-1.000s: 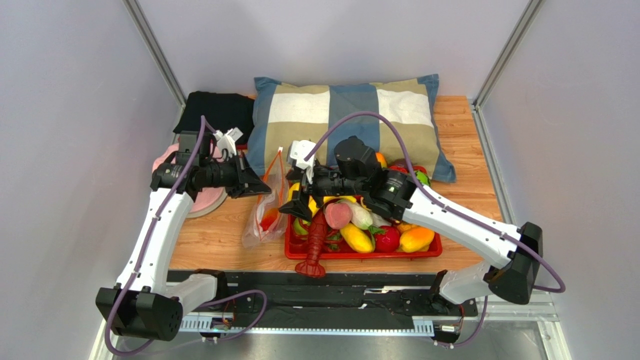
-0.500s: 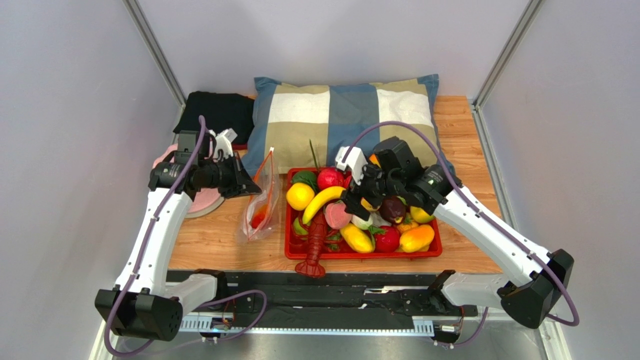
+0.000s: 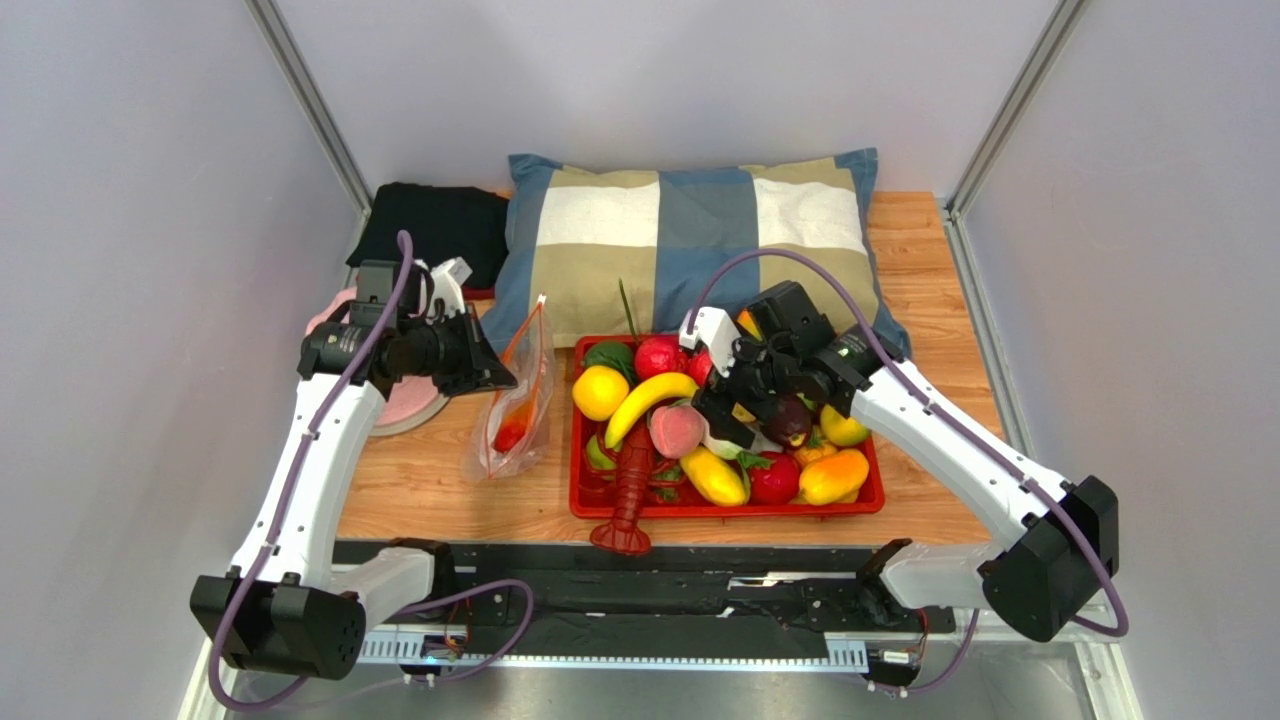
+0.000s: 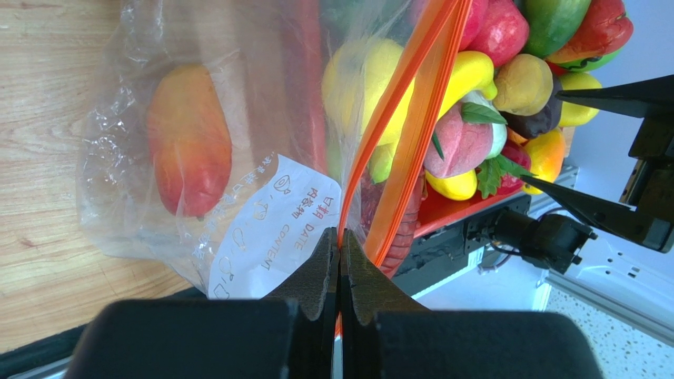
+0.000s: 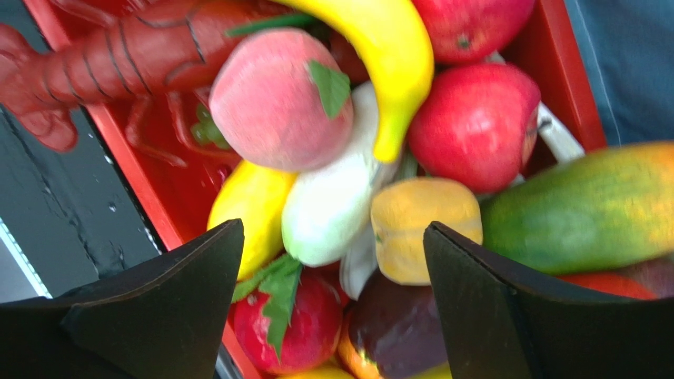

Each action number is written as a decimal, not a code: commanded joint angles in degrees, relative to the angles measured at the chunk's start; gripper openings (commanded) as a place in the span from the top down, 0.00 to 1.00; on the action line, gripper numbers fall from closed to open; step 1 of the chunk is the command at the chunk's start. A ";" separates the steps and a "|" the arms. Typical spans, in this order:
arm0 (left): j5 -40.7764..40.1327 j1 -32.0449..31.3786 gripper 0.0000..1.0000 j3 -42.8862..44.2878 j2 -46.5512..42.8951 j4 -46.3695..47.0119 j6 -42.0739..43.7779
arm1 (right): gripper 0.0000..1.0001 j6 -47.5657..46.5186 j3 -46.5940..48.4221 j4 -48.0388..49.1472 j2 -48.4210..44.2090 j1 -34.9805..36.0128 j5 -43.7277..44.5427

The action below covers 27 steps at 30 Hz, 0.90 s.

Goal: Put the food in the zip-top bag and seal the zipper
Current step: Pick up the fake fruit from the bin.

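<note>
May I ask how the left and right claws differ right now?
The left claw is shut on the zipper; the right claw is open, holding nothing. The left is at the zip-top bag; the right hangs over the food in the red tray. Both are black.

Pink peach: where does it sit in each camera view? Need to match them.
Top external: peach in the left half of the red tray, just below the banana.
Left wrist: peach upper right of centre, just right of the orange zipper.
Right wrist: peach upper left of centre.
Shared landmark: the banana, next to the peach in all three.
</note>
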 commanded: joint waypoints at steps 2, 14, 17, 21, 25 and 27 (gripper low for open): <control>-0.74 0.09 1.00 0.35 -1.58 0.73 0.85 | 0.08 1.00 -2.99 12.72 0.36 2.20 -6.58; -0.92 0.09 1.00 -0.09 -2.29 1.09 1.46 | 0.06 -8.59 -8.63 22.22 4.57 6.86 -6.94; -1.18 0.09 1.00 -0.18 -2.47 1.17 1.81 | 0.07 -9.47 -9.59 22.22 5.01 7.65 -6.67; -1.27 0.09 1.00 -0.62 -2.90 1.26 1.99 | 0.06 -9.38 -11.17 23.80 5.10 9.06 -5.97; -1.01 0.09 1.00 -0.97 -2.91 1.44 1.90 | 0.05 -7.72 -11.27 25.47 5.89 10.20 -3.87; -0.74 0.09 1.00 -0.88 -2.91 1.44 1.90 | 0.05 -6.66 -11.09 25.91 6.42 10.38 -3.33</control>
